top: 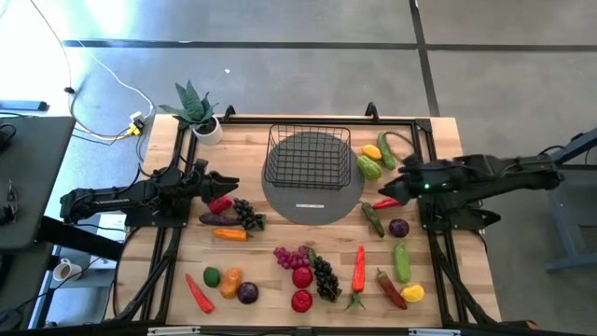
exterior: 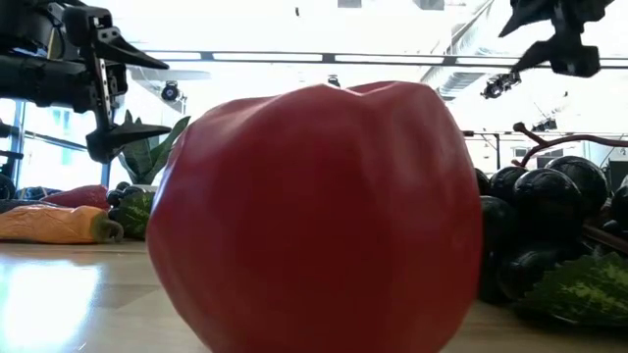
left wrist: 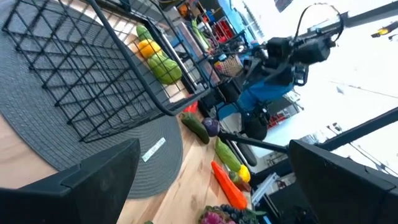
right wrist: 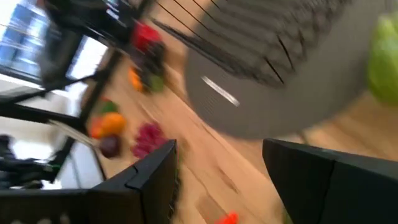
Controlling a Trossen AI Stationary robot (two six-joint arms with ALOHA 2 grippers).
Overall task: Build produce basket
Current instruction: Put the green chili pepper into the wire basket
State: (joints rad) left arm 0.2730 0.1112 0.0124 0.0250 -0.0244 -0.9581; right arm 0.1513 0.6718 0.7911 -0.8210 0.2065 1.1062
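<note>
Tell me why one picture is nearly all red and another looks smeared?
Low view: a glossy red toy fruit sits so near the lens that it fills the picture, against bright glare from the room behind. Right wrist view: motion blur smears the black wire-grid basket and the flat grey round mat. High view: sharp and evenly lit.

Black wire basket (top: 309, 154), ribbed grey mat (top: 312, 207), pale wood-plank table (top: 280, 289).

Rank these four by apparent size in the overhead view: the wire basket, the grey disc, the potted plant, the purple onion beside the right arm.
Largest to smallest:
1. Grey disc
2. Wire basket, somewhat smaller, sitting on the disc's far part
3. Potted plant
4. Purple onion, clearly smallest
</note>
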